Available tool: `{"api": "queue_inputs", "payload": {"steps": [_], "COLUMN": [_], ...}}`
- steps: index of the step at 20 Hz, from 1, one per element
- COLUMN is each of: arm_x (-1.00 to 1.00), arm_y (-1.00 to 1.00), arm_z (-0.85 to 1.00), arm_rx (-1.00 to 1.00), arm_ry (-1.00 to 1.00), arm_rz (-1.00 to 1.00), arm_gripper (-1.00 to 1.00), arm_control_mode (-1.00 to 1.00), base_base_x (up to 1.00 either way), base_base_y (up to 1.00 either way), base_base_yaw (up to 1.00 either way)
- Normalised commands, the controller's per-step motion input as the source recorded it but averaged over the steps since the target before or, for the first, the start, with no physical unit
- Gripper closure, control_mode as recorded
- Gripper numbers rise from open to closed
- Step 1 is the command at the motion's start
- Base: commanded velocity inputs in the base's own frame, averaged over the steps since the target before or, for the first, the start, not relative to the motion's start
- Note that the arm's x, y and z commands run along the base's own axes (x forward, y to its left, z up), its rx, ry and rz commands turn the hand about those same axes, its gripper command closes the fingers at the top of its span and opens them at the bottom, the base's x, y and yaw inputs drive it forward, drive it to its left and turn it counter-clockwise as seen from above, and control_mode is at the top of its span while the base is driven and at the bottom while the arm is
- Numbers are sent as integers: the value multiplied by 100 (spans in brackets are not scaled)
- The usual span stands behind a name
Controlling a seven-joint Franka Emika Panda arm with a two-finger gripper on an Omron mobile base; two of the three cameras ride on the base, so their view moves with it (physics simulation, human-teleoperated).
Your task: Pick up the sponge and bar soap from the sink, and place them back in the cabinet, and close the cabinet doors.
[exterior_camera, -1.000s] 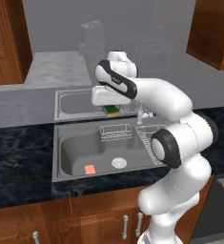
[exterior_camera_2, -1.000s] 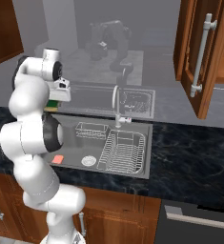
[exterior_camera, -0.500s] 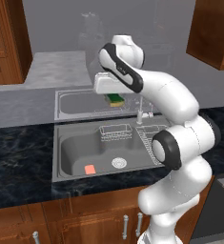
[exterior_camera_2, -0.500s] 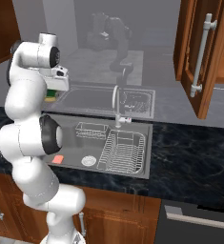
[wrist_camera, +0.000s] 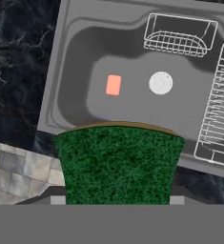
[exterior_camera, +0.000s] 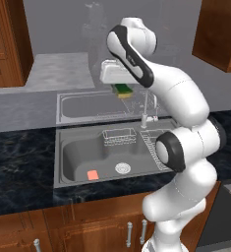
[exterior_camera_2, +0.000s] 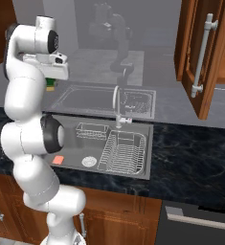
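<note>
Arm raised high above sink (exterior_camera: 77, 147), jaws clamping sponge (exterior_camera: 122, 90)

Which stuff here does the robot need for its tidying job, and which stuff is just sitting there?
For the job:
- sponge, held in the gripper
- bar soap, lying in the sink
- open cabinet door

Just sitting there:
- faucet
- wire rack
- wire basket
</note>
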Motion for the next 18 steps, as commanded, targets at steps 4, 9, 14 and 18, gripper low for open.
{"api": "queue_inputs", "payload": {"steps": [4, 9, 14, 18], "arm_x": [-26, -40, -60, -66], "arm_y": [-14, -19, -34, -34], "arm_z": [33, 8, 0, 2], "arm_rx": [0, 0, 0, 0], "arm_ry": [0, 0, 0, 0], "arm_rz": [0, 0, 0, 0], "arm_gripper": [100, 100, 100, 100], "arm_control_mode": [-100, -100, -100, -100], "base_base_x": [0, 0, 0, 0], "base_base_y": [0, 0, 0, 0], "base_base_yaw": [0, 0, 0, 0]}}
